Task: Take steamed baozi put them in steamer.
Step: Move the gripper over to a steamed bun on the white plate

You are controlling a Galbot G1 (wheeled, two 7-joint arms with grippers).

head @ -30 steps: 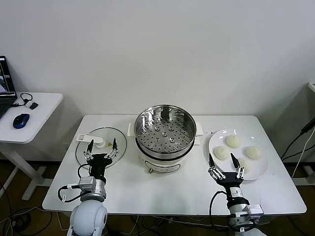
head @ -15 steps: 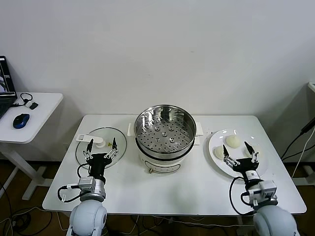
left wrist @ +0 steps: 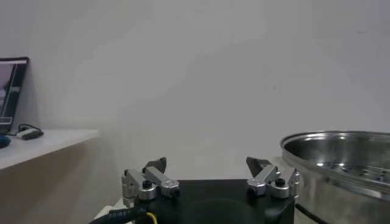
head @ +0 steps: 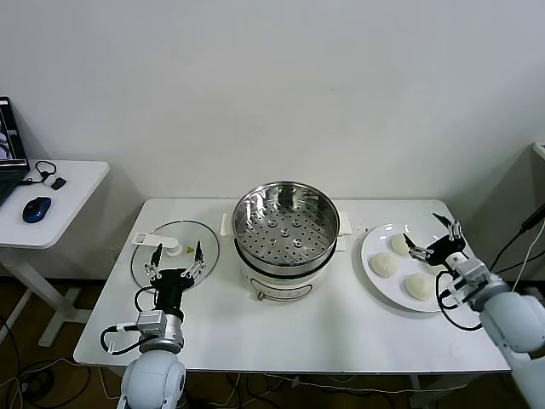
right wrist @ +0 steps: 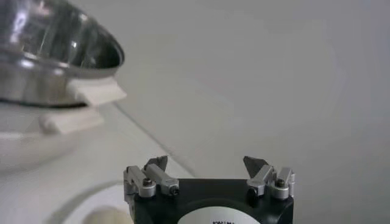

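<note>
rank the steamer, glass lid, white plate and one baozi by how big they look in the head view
1. steamer
2. white plate and glass lid: look alike, so unranked
3. baozi, smallest by far

A lab or office test room is indicated, not a kitchen. A plain white wall [head: 281, 94] is seen behind a white adjustable-height table [head: 298, 324] with cables trailing beneath. A second white desk [head: 51, 200] is placed close by on the left, carrying a blue mouse [head: 36, 209] and a laptop edge [head: 8, 132].
</note>
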